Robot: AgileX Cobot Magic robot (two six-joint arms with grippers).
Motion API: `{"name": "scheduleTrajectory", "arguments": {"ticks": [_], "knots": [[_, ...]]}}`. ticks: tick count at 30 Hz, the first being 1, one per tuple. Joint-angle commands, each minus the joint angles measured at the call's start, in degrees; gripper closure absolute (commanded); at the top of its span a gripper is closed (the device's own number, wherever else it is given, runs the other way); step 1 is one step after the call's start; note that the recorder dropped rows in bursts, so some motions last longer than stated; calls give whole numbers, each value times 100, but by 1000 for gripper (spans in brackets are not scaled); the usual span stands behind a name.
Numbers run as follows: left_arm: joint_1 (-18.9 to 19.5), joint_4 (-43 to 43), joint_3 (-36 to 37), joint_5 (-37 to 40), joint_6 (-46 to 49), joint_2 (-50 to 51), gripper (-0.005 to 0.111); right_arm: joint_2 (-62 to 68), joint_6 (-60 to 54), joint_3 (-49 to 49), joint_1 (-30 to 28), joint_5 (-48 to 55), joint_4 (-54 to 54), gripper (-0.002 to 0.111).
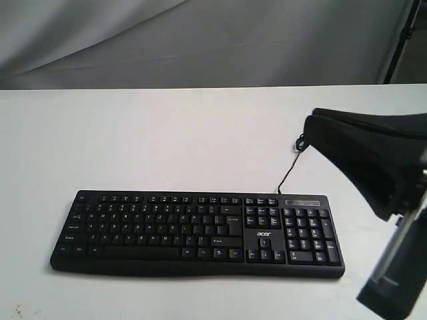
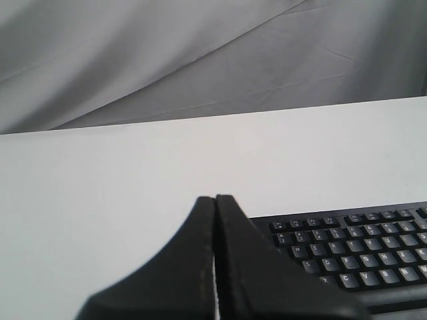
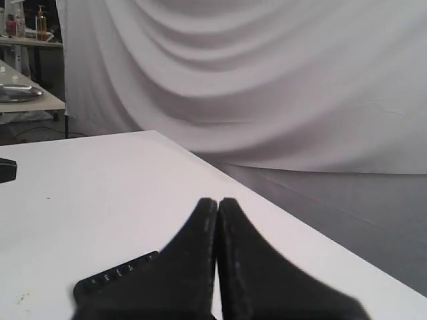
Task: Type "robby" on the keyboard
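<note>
The wide black keyboard [image 1: 197, 232] with white legends and an "acer" logo lies flat on the white table, near its front edge. Its thin cable [image 1: 289, 172] runs back toward the right arm. My right gripper [image 1: 311, 127] hangs above the table behind the keyboard's number pad, shut and empty; the right wrist view shows its tips [image 3: 217, 201] together over a keyboard corner [image 3: 113, 277]. My left gripper [image 2: 215, 199] is also shut and empty, hovering beside the keyboard's [image 2: 360, 247] left end. The exterior view does not show the left arm.
The white table [image 1: 167, 140] stretches behind and left of the keyboard. Grey cloth [image 1: 200, 40] hangs at the back. A dark stand leg [image 1: 402, 37] is at the far right. In the right wrist view, another table with bottles [image 3: 27, 27] stands off to the side.
</note>
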Motion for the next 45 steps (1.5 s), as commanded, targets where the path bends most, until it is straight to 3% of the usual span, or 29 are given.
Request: {"name": "scheduleTrajectory", "arguments": {"ticks": [1, 8, 12, 18, 20, 23, 28, 35, 41, 45], "knots": [[-36, 27, 25, -31, -16, -20, 107, -245, 13, 93, 21, -133, 63, 108], [-36, 27, 25, -31, -16, -20, 107, -261, -64, 93, 21, -1008, 85, 108], [-36, 27, 25, -31, -16, -20, 107, -261, -2, 93, 21, -1642, 719, 108], [-36, 27, 25, -31, -16, -20, 107, -380, -320, 221, -135, -1507, 893, 108], [-36, 27, 25, -31, -16, -20, 107, -697, -194, 440, -829, -1002, 893, 108], [-36, 27, 25, -31, -16, -20, 107, -1599, -56, 1080, -2357, -531, 1014, 108], [-36, 27, 25, -31, -16, -20, 107, -3044, 316, 2132, -3849, -552, 1170, 108], [-36, 27, 25, -31, -16, -20, 107, -3468, 1182, 2607, -4819, -69, 1132, 108], [-36, 27, 25, -31, -16, -20, 107, -3468, 2140, 2607, -5002, 214, 1476, 108], [-36, 27, 25, -31, -16, -20, 107, -3668, 2982, 2607, -5002, -160, 1492, 108]]}}
